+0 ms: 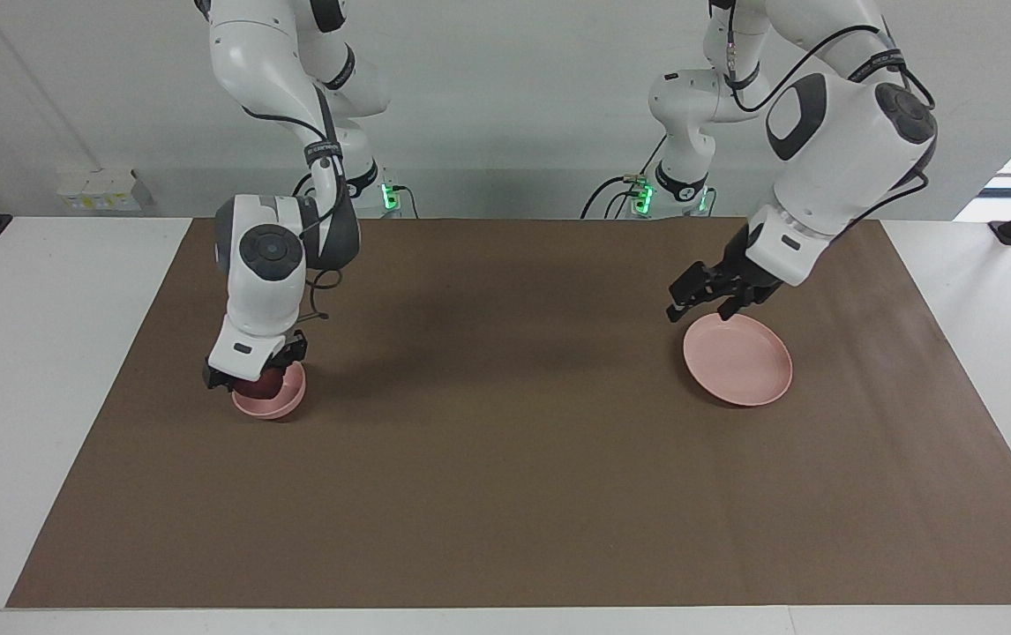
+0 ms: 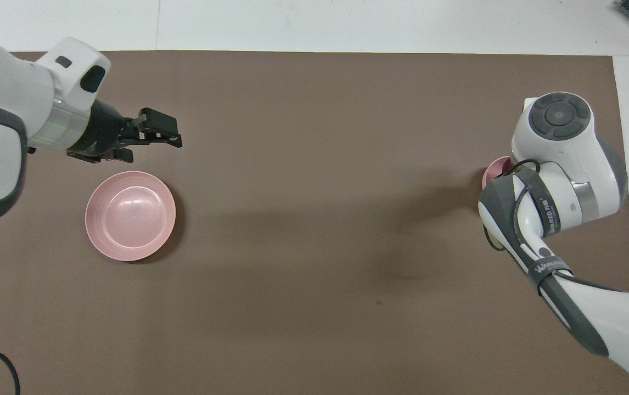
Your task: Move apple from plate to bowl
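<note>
Covering most of the white table point(image 1: 47, 370) is a flat brown mat point(image 1: 505, 459), matte and smooth, and a plain pale wall point(image 1: 505, 106) is closing off the room at the robots' end. Two arms are standing over the mat, and on it three task things are showing: one plate, one bowl and one apple. Toward the left arm's end, the plate point(image 1: 748, 370) is lying flat, round, shallow and pale pink with a low glossy rim, and nothing is sitting on it. The left gripper point(image 1: 707, 309) is hanging tilted just past the plate's edge farthest from the robots, its black fingers spread apart and holding nothing. Toward the right arm's end, a little farther from the robots than the plate, the bowl point(image 1: 280, 406) is sitting, small, deep and the same smooth pink, well apart from the plate. The right gripper point(image 1: 257, 381) is pointing down at a slant into the bowl, and the dark red, rounded apple point(image 1: 260, 386) is showing between its fingers at the bowl's mouth; whether the fingers are clamping the apple or standing loose around it cannot be told, since the wrist is hiding them from overhead
</note>
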Robot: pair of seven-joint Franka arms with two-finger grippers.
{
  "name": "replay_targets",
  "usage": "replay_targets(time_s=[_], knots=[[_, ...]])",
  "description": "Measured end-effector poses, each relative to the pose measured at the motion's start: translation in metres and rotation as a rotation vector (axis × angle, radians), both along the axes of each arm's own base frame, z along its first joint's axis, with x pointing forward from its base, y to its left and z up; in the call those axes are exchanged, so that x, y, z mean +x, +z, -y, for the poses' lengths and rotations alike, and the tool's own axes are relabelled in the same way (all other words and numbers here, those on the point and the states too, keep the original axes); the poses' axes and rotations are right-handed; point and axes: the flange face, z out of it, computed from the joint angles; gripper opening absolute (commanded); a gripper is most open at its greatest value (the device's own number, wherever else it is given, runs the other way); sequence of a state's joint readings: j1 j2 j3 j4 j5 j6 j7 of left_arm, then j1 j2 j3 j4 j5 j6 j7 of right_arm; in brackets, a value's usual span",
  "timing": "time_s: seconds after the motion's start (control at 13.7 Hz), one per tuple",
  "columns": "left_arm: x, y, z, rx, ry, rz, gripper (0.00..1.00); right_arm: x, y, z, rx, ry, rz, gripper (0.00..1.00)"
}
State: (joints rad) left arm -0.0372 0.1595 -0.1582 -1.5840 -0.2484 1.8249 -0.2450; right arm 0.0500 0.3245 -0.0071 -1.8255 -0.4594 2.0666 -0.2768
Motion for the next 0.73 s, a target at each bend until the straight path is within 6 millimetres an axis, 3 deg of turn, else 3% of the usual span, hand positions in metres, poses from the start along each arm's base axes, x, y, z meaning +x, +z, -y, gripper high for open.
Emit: replay_targets(time_s=[0.15,0.29,0.44,0.73], knots=[[0.002,0.007,-0.050,0.060,-0.096,0.040,1.00,0.000,-0.011,0.008,0.004,-0.008,-0.006,0.00],[0.001,0.015,-0.084,0.156,-0.190,0.077,1.00,0.000,-0.017,0.008,0.005,-0.007,-0.012,0.00],[-0.006,0.030,-0.095,0.241,-0.241,0.099,1.00,0.000,-0.017,0.007,0.006,-0.005,-0.013,0.00],[-0.038,0.068,-0.105,0.277,-0.248,0.073,1.00,-0.001,-0.019,0.003,0.009,0.000,-0.016,0.00]])
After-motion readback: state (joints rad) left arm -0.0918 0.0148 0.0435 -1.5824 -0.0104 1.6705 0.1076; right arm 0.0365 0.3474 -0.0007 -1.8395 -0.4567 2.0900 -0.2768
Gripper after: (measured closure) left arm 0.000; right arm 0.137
